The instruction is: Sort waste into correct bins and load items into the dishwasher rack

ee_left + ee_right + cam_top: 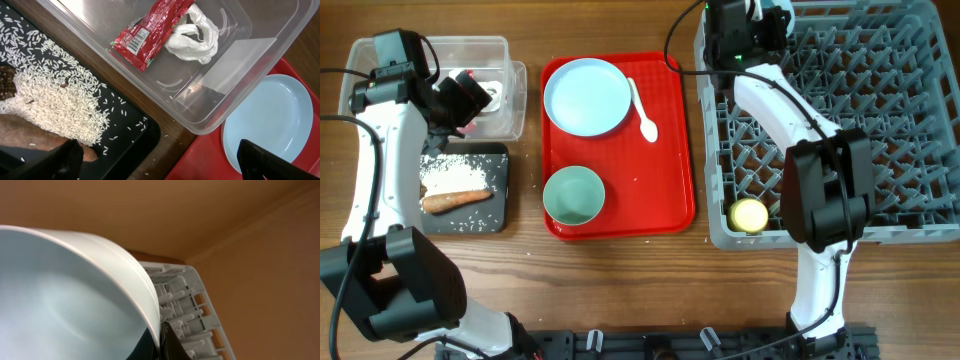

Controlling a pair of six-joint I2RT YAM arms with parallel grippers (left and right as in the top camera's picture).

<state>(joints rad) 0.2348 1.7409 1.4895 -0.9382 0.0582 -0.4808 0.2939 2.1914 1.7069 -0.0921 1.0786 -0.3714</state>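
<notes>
My left gripper [460, 100] [160, 162] is open and empty, hovering over the gap between the clear waste bin [510, 110] [260, 65] and the black tray [498, 215] [145, 135]. The bin holds a red wrapper [145, 32] and a crumpled white tissue [195, 35]. The black tray holds spilled rice [455, 173] [55, 100] and an orange-brown food piece [455, 200] [30, 132]. My right gripper [745, 35] [161, 342] is shut on the rim of a pale bowl [65, 305], over the far left corner of the grey dishwasher rack [880, 140] [190, 305].
A red tray [670, 150] [200, 160] in the middle carries a light blue plate [585, 95] [270, 125], a white spoon [643, 110] and a green bowl [573, 195]. A yellow cup [750, 215] sits in the rack's near left corner.
</notes>
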